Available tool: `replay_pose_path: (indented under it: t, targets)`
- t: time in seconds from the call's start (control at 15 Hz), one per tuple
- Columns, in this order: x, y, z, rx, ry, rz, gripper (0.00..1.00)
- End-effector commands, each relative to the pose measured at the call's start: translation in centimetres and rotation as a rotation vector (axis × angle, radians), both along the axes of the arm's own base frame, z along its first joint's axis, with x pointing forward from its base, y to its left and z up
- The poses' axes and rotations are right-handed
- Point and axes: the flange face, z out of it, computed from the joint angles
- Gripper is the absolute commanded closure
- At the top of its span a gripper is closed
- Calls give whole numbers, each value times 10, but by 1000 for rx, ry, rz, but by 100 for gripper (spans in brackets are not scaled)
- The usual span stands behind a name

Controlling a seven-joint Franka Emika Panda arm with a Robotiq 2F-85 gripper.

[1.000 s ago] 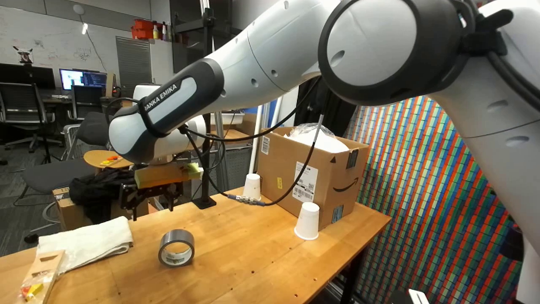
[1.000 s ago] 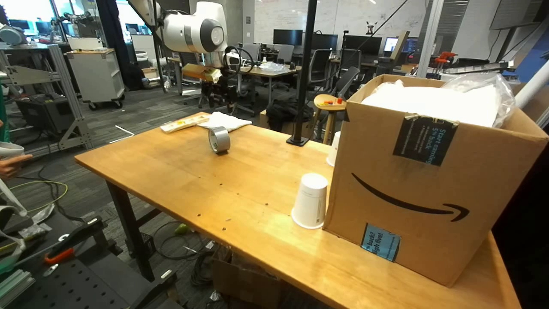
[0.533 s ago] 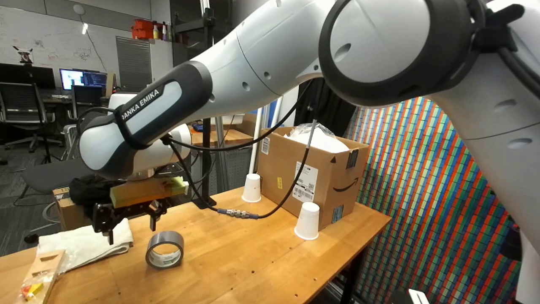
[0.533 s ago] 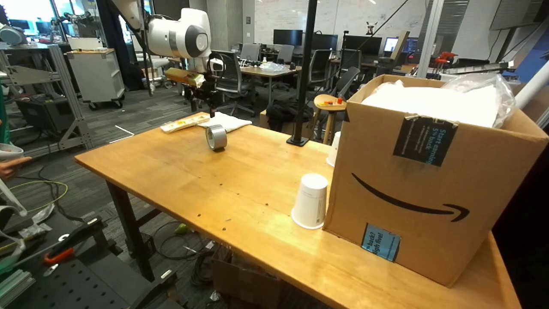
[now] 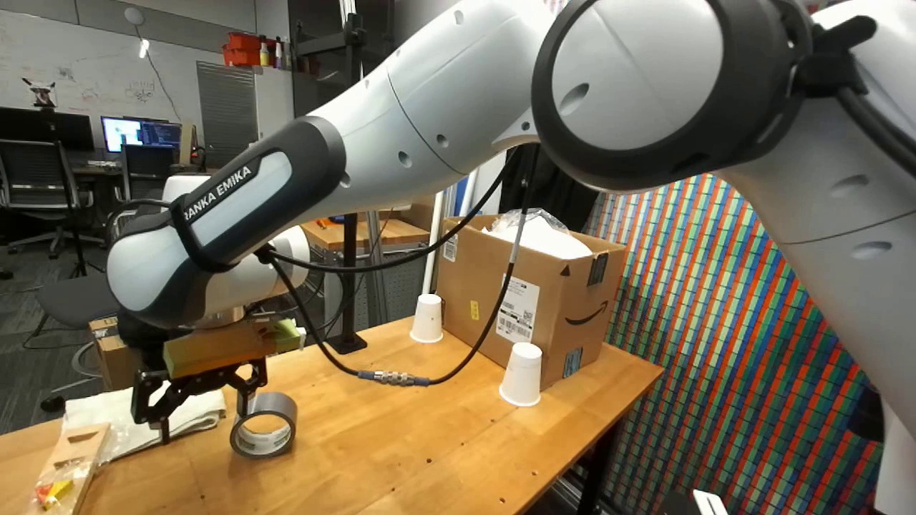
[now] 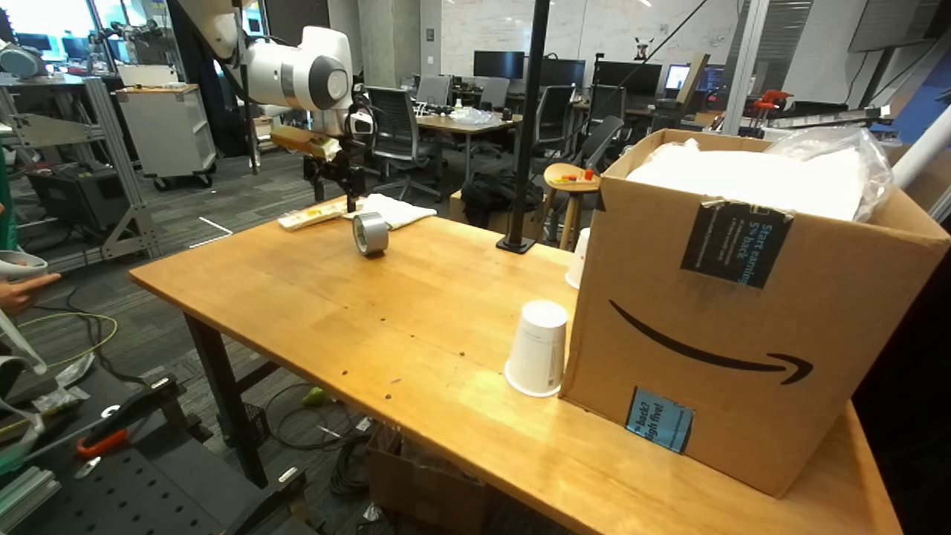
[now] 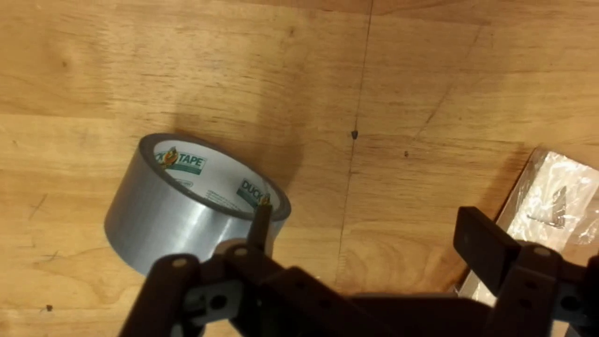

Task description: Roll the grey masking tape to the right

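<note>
In both exterior views the grey tape (image 5: pixel 282 406) is rolling leftward; the spread fingers (image 7: pixel 484 248) are descending, gripping nothing, probably preparing a rightward push.

tape (image 7: pixel 187 215): smooth, glossy; table (image 5: pixel 386 450): smooth wood; cups (image 6: pixel 536 349): matt paper; box (image 6: pixel 732 319): matt cardboard; wrapping (image 7: pixel 538 206): glossy plastic

The worktop (image 6: pixel 438 305) holds one tape roll (image 7: pixel 178 215), two cups (image 5: pixel 521 375), one box (image 6: pixel 713 327), one cloth (image 6: pixel 397 211), one board (image 5: pixel 77 458); its edge, one post (image 6: pixel 529 126).
</note>
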Motion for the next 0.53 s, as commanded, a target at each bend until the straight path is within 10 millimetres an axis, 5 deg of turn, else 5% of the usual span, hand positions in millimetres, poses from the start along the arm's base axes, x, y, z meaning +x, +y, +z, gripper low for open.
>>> replay_pose_path:
  t: [0.0, 0.47]
  targets:
    - [1, 15, -2, 26, 8, 9, 0]
    - [6, 29, -15, 34, 19, 20, 0]
